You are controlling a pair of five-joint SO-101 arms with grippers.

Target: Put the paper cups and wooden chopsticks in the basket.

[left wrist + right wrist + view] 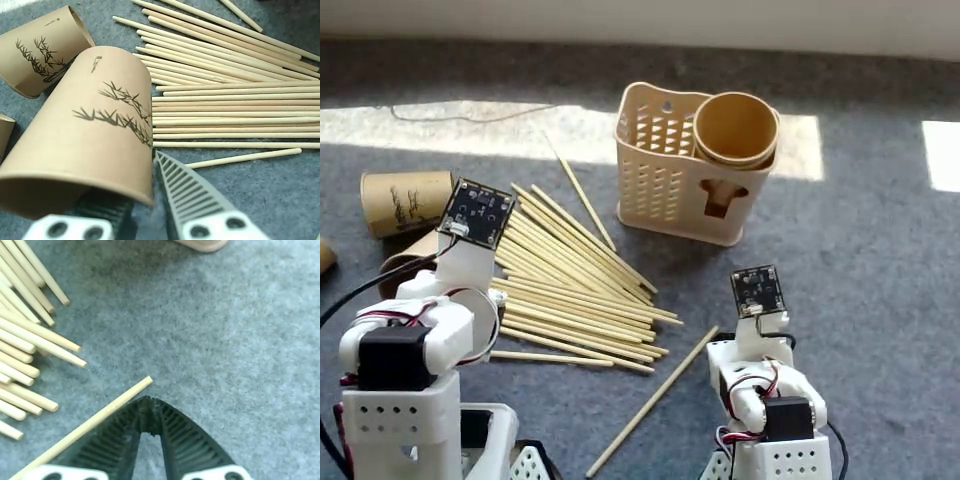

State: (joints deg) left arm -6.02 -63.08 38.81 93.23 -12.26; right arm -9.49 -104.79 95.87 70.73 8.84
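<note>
Since the basket (665, 190) already holds cups (735, 128), the left hand (150, 167), pinching a paper cup (95, 125) by its wall well left of it, should nest this one mouth-up. Chopsticks (580, 285) lie between; the right hand (148, 406) is closed, empty.

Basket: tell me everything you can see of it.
Cream plastic by the look, the basket is a tall box with rounded corners, walls perforated with rows of small slots, a larger cut-out in the front wall. It stands upright on the grey carpet, beyond the chopstick pile. Nested paper cups sit in one end, mouths up, rims above the wall.
</note>
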